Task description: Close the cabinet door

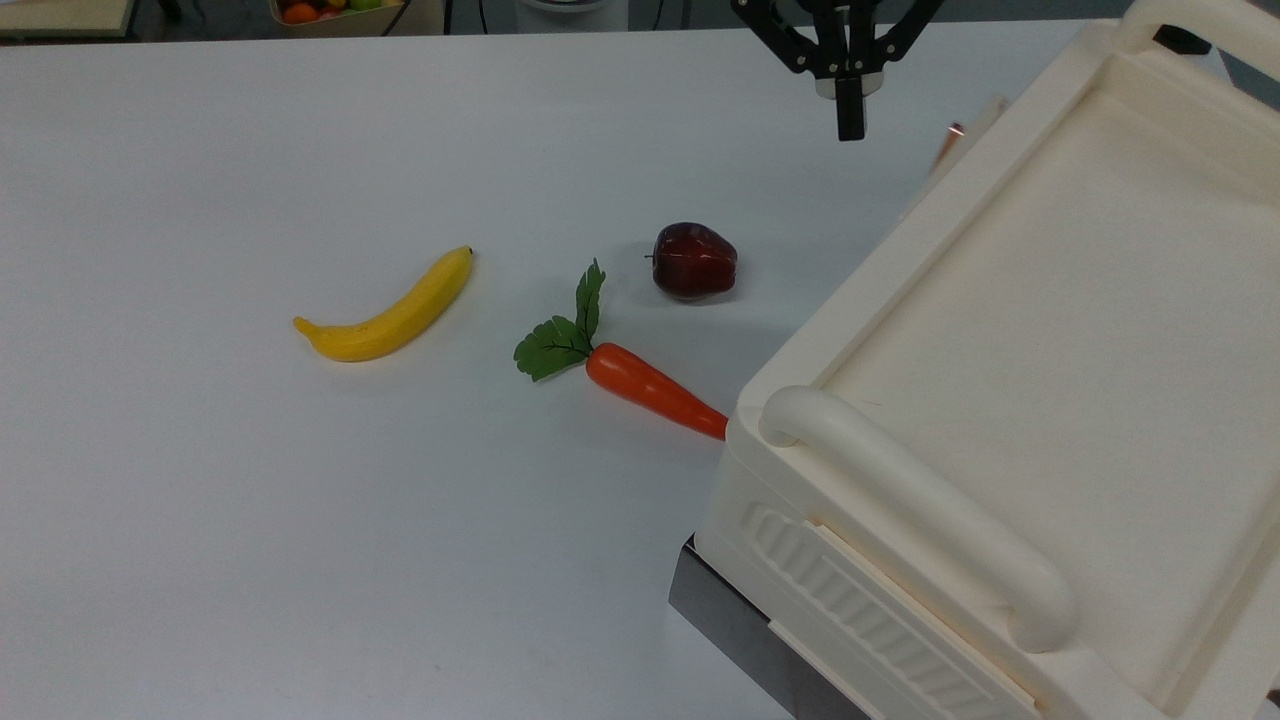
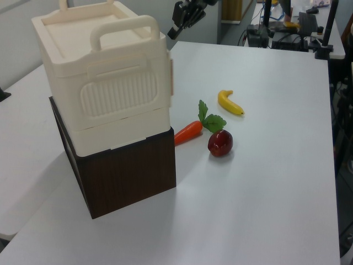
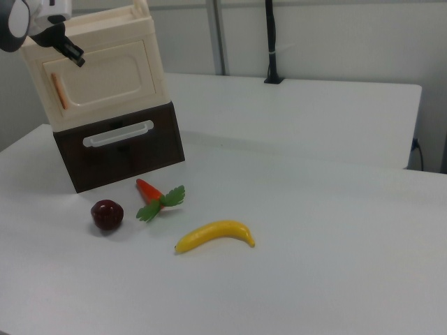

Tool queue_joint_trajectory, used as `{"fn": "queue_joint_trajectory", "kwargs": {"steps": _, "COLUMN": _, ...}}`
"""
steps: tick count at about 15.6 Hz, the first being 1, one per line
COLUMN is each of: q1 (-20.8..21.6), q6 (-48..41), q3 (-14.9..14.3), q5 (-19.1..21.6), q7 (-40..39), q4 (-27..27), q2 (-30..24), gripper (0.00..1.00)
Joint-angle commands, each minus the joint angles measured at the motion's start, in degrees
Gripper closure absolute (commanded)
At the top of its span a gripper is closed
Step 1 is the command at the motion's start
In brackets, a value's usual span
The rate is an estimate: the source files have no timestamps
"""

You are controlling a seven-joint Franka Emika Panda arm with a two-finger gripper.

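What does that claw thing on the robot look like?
The gripper is black, built from angular linkage bars that spread like a fan and taper to slim dark jaws, with a small silvery piece at the centre. In the right view, a rounded white and dark arm segment carries it.

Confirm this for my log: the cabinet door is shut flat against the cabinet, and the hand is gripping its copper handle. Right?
Not quite. The cabinet door is still slightly ajar, and the hand is off the copper handle; the right view shows a gap between them.
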Motion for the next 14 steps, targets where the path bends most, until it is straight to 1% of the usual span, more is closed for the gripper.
{"fn": "queue_joint_trajectory", "kwargs": {"steps": 1, "q1": -0.3, "q6": -2.0, "q3": -1.1, "q5": 0.3, "q7": 0.1, "q4": -1.2, "q2": -1.1, "gripper": 1.0}}
{"fn": "queue_joint_trajectory", "kwargs": {"steps": 5, "q1": -0.4, "q6": -2.8, "q3": -1.1, "q5": 0.1, "q7": -0.1, "q4": -1.4, "q2": -0.8, "gripper": 1.0}}
{"fn": "queue_joint_trajectory", "kwargs": {"steps": 7, "q1": -1.3, "q6": -6.6, "q3": -1.2, "q5": -0.2, "q7": -1.7, "q4": -1.7, "q2": -1.0, "gripper": 1.0}}
{"fn": "queue_joint_trajectory", "kwargs": {"steps": 9, "q1": -2.9, "q6": -12.2, "q3": -1.2, "q5": -0.1, "q7": -6.4, "q4": -1.8, "q2": -1.0, "gripper": 1.0}}
{"fn": "queue_joint_trajectory", "kwargs": {"steps": 11, "q1": -5.2, "q6": -16.9, "q3": -1.2, "q5": -0.3, "q7": -8.5, "q4": -2.1, "q2": -1.2, "gripper": 1.0}}
{"fn": "queue_joint_trajectory", "kwargs": {"steps": 13, "q1": -7.9, "q6": -21.2, "q3": -1.2, "q5": -1.1, "q7": -11.2, "q4": -4.2, "q2": -3.2, "gripper": 1.0}}
{"fn": "queue_joint_trajectory", "kwargs": {"steps": 14, "q1": -8.9, "q6": -23.2, "q3": -1.2, "q5": -2.2, "q7": -14.0, "q4": -5.3, "q2": -4.2, "gripper": 1.0}}
